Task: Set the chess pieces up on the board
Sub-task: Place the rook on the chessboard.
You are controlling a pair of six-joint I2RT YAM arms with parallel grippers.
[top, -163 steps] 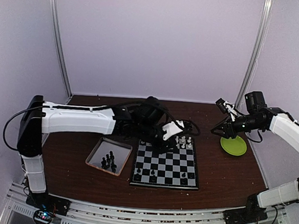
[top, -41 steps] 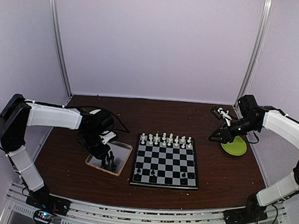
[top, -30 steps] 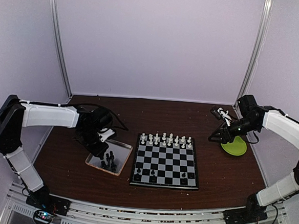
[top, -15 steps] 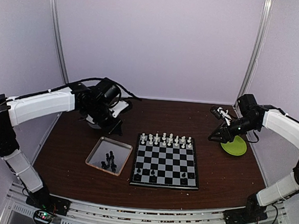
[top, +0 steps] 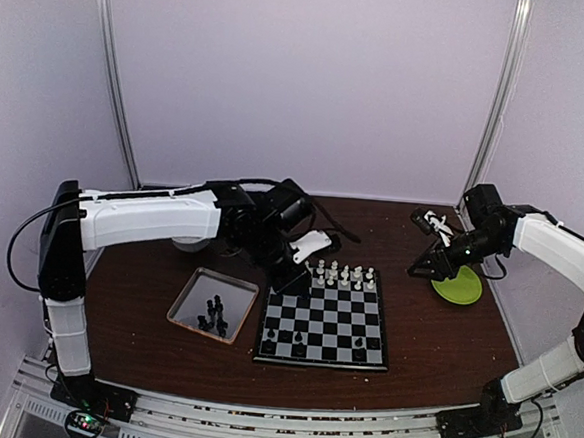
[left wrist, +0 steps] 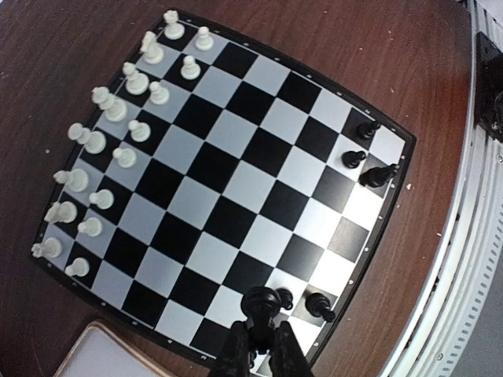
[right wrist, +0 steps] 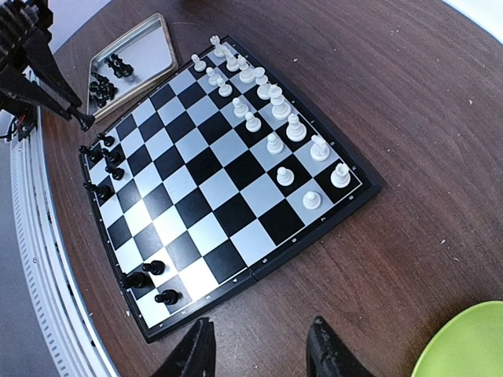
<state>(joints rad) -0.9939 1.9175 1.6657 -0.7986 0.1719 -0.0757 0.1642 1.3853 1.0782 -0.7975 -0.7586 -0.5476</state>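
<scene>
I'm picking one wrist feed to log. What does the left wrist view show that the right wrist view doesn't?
Only the left wrist plainly shows the held black piece pinched in the left gripper. Only the right wrist shows the green plate, the spare black pieces in the tray, and the open right gripper. Both show the board, two rows of white pieces and a few placed black pieces.

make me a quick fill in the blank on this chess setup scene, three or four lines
1. The left gripper is shut on a ___ chess piece.
2. The right gripper is open and holds ___.
3. The plate near the right gripper is ___.
4. Loose black pieces lie in the silver ___ beside the board.
Missing words: black; nothing; green; tray.
</scene>
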